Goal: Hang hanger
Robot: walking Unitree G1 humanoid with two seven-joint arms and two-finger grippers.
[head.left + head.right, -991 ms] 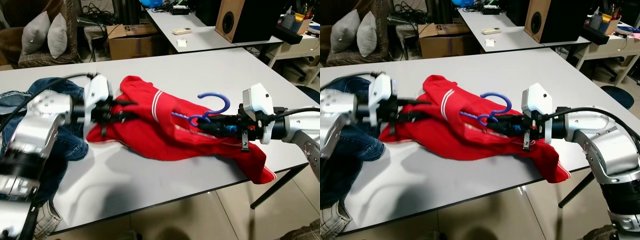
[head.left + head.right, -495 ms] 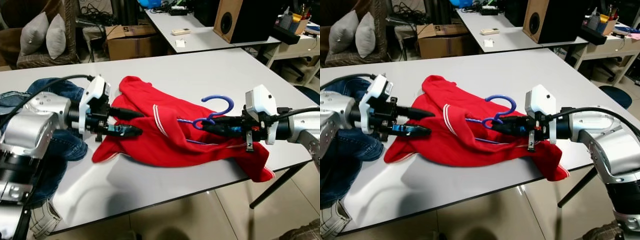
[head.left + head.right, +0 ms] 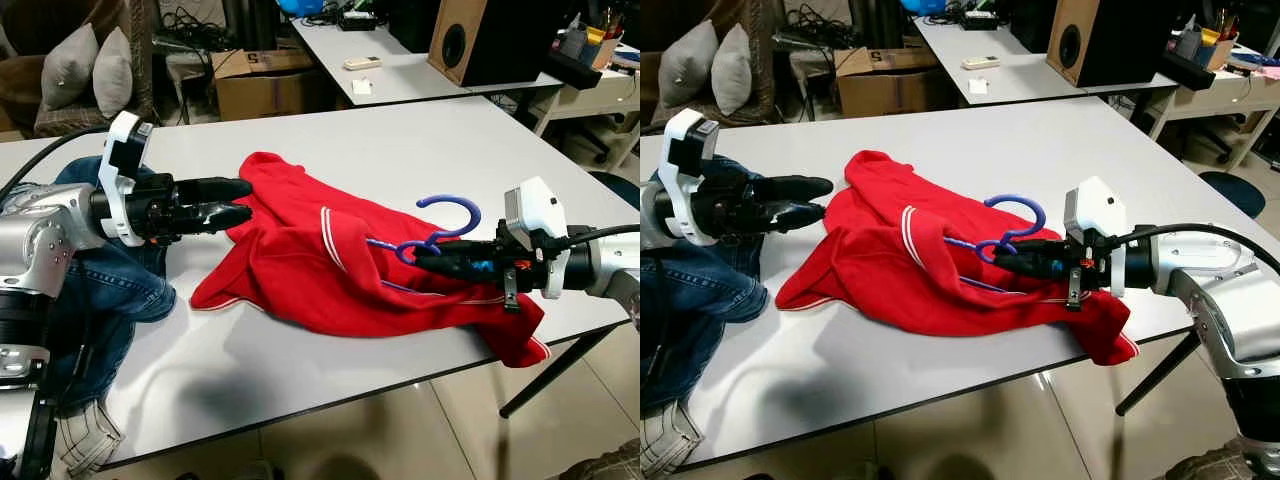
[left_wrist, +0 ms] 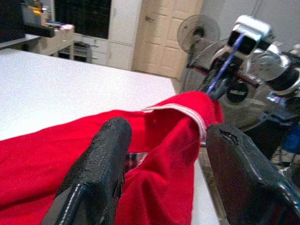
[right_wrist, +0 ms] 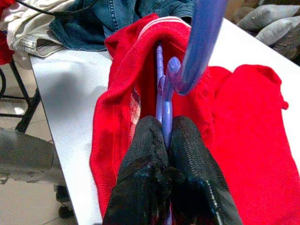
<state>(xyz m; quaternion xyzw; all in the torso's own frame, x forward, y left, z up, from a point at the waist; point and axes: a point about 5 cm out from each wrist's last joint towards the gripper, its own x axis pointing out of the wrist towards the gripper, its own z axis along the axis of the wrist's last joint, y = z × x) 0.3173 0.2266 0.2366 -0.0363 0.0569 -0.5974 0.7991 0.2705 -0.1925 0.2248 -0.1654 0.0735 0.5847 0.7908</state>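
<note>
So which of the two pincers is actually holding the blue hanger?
The right pincer, shut on the blue hanger; the left pincer is open at the red garment.

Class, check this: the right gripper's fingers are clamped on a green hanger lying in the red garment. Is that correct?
Not quite. The hanger is blue, not green, as the right wrist view shows; the right gripper is indeed clamped on it in the red garment.

My head cameras look forward and down across the white table [image 3: 330, 140]. My left wrist camera faces close along its fingers [image 4: 101, 164] toward my right arm; my right wrist camera faces toward the jeans. All share the red garment [image 3: 930, 260].
</note>
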